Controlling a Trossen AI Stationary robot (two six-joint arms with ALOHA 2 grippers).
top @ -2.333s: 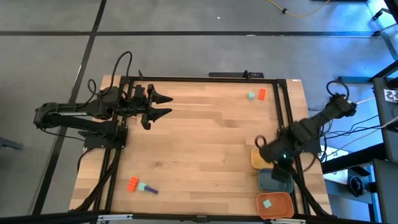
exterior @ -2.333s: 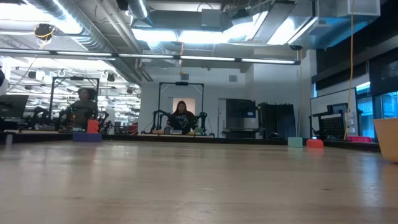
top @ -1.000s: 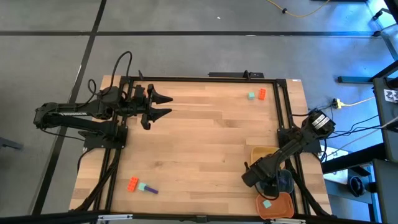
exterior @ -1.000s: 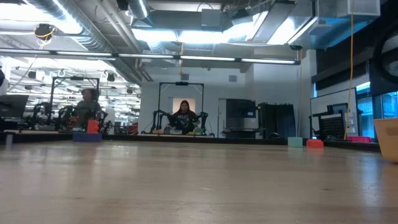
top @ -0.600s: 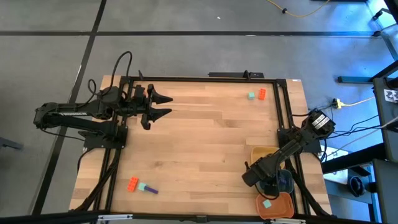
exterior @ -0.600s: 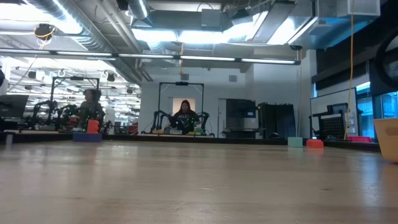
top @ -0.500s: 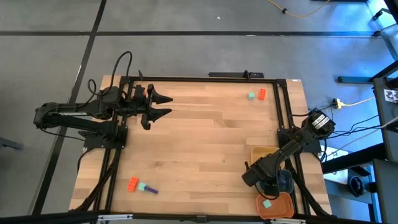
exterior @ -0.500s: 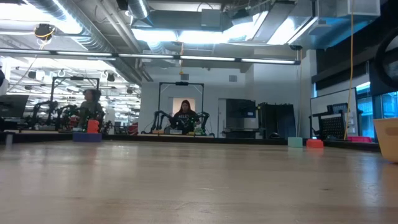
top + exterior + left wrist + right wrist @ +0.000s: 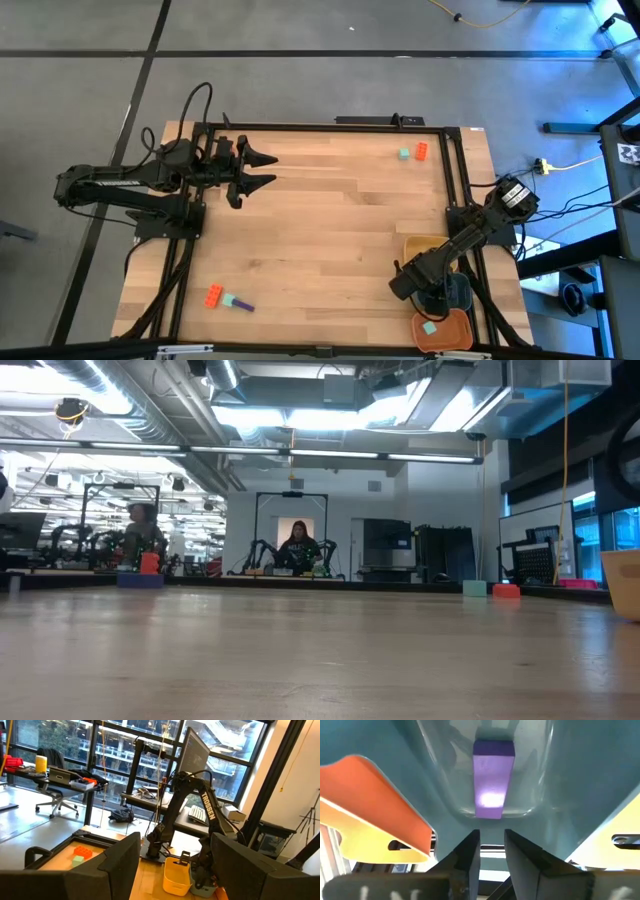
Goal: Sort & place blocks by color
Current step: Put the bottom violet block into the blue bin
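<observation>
Beyond your wooden table (image 9: 330, 220) lies a lab of desks and windows; your right gripper (image 9: 491, 851) hangs over the blue-grey tray (image 9: 445, 775), fingers barely parted and empty, because the purple bar (image 9: 492, 778) lies inside on the floor. A teal block (image 9: 429, 327) sits in the orange tray (image 9: 455, 336), while the teal-and-orange pair (image 9: 412, 153) at the far right corner and the orange, teal and purple cluster (image 9: 226, 299) at the near left lie unsorted. Your left gripper (image 9: 268, 168) waits spread wide, well apart.

Pale wooden tabletop (image 9: 330, 230); yellow rounded tray (image 9: 416, 247), orange rounded tray (image 9: 452, 332) at its right edge. Seated person (image 9: 297, 546) in room behind, second person (image 9: 140, 530) far left.
</observation>
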